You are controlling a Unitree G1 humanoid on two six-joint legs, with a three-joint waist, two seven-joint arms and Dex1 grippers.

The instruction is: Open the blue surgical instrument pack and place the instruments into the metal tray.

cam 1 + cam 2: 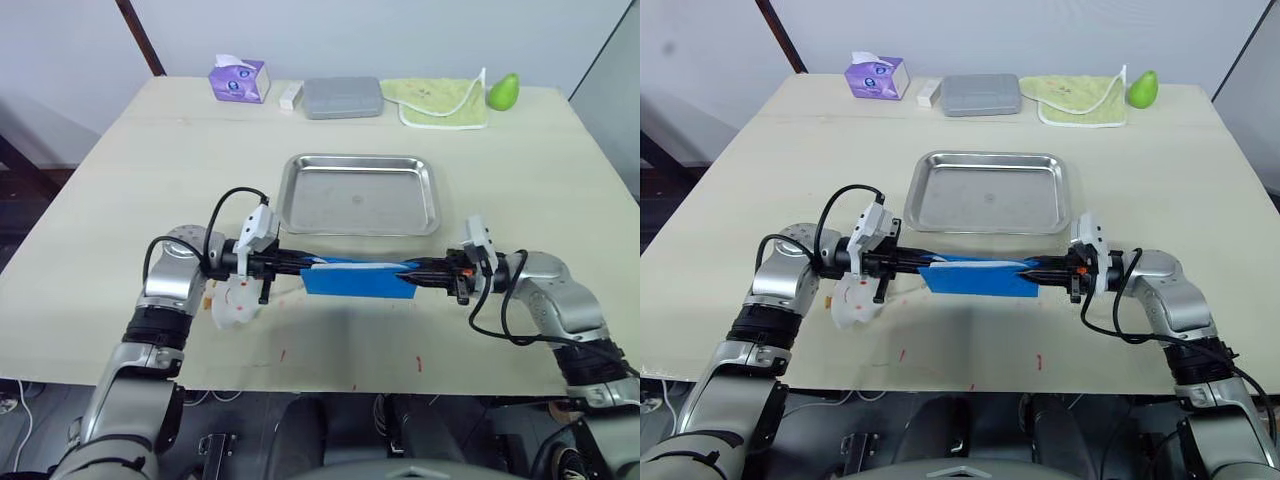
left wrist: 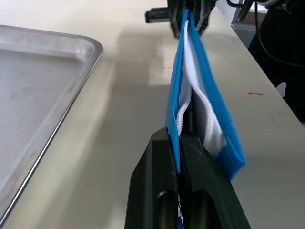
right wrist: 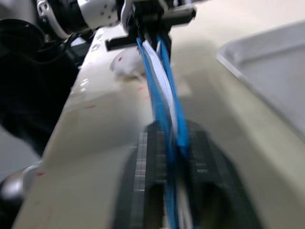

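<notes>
I have the blue surgical instrument pack (image 1: 358, 277) stretched between both arms, lifted just above the worktop (image 1: 120, 190) near its front edge and just in front of the metal tray (image 1: 359, 193), which sits bare in the middle of the worktop. The left gripper (image 1: 290, 262) has its fingers (image 2: 164, 191) clenched on one end of the pack, and the right gripper (image 1: 415, 272) is clamped on the opposite end, so the pack hangs edge-up with the white zip and lining showing along the upper seam in the left wrist view. I cannot see any instruments; I take them to be inside, and that is my main worry. If I pull the halves apart while the pack is standing on edge like this, loose scissors or forceps could slide out toward the front edge and drop off the worktop instead of landing in the tray. Both grips look like thin pinches on fabric, so a hard tug could also slip one end free and let the pack swing down. I also seem to be holding both layers together at the right end, which would keep it closed there however much I pull. A white crumpled object (image 1: 234, 304) lies under my left wrist and could snag as I move. The grey hard case (image 1: 342, 97), tissue box (image 1: 239, 79), green cloth (image 1: 443, 102) and green pear (image 1: 503, 91) along the back edge are well clear.
</notes>
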